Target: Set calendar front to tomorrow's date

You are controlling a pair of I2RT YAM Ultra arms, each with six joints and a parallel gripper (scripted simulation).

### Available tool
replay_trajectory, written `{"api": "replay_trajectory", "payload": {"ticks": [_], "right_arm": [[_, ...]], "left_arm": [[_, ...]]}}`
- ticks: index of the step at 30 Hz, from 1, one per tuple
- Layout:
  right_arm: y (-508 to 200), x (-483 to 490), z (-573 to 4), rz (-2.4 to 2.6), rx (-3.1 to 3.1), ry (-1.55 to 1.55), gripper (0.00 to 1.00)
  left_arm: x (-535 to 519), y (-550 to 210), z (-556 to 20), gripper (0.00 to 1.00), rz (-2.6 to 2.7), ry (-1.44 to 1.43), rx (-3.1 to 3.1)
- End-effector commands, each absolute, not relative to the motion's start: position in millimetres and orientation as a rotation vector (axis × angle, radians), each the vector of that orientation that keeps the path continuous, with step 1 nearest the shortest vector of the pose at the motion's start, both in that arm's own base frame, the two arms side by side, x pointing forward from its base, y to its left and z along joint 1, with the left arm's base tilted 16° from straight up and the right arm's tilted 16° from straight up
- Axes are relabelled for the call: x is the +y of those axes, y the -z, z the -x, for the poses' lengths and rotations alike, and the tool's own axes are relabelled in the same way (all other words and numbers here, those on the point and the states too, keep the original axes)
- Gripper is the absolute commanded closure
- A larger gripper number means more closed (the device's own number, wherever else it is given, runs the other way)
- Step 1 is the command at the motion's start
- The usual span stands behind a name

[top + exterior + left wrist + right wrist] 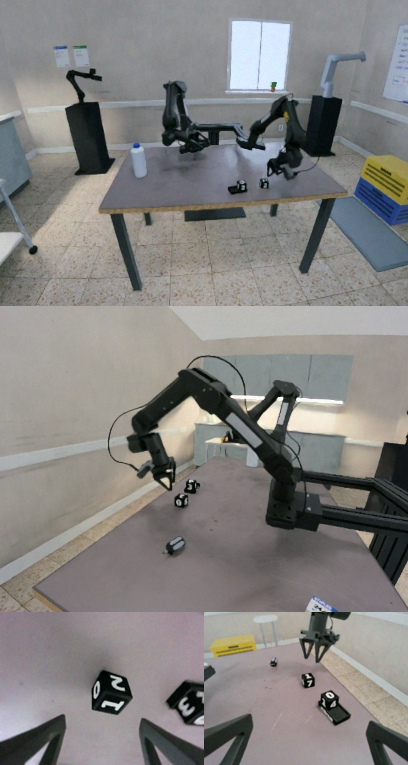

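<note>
The loose black cube [264, 183] [181, 500] [111, 692] [308, 680] lies on the table beside the tray; the right wrist view shows 1 on top and 7 on one side, the left wrist view 1, 2 and 0. The other cube [242, 186] [191, 486] [329, 699] sits at one end of the black tray [232, 190] [341, 715], 0 on top, 1 toward the lettered side, 4 beside it. The tray's other half is empty. My left gripper [171, 486] [102, 722] [311, 660] is open and empty above the table near the loose cube. My right gripper [309, 723] is open and empty, farther back.
A small black object with grey stripes [175, 545] [274, 662] lies beyond the loose cube. A white bottle with a blue cap [139, 161] stands at the opposite end of the table. A printed box [320, 606] is near one corner. The tray lies near the table's edge [220, 205].
</note>
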State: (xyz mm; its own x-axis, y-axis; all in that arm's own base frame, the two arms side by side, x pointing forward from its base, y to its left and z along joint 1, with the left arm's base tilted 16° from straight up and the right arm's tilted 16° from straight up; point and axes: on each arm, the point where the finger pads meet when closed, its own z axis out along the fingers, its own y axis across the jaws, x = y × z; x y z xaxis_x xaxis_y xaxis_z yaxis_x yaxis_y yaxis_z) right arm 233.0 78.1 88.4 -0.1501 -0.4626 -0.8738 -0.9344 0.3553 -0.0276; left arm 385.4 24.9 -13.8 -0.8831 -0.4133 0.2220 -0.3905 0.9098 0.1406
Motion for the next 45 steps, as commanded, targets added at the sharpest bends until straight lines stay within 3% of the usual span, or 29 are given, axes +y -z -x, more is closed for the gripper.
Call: {"api": "replay_trajectory", "payload": {"ticks": [1,8,15,31,39,41,45], "right_arm": [[-100.5,80.5,-236.9,1.234,1.714,-0.677,0.0],[-100.6,80.5,-236.9,1.234,1.714,-0.677,0.0],[-100.6,80.5,-236.9,1.234,1.714,-0.677,0.0],[-100.6,80.5,-237.0,1.234,1.714,-0.676,0.0],[-100.6,80.5,-237.0,1.234,1.714,-0.676,0.0],[-100.6,80.5,-237.0,1.234,1.714,-0.676,0.0],[-100.6,80.5,-237.0,1.234,1.714,-0.676,0.0]], "left_arm": [[22.4,2.0,-392.1,0.35,-0.983,0.08,-2.681],[30.0,-1.8,-412.9,0.35,-1.012,0.086,-2.799],[28.3,14.0,-422.7,0.35,-0.656,0.228,-3.069],[5.7,41.6,-377.8,0.35,-0.08,0.442,-3.189],[3.1,57.7,-360.3,0.35,-0.051,0.436,-3.141],[4.7,57.5,-366.3,0.41,-0.057,0.434,-3.15],[16.0,86.7,-366.9,0.43,-0.067,0.436,-3.128]]}}
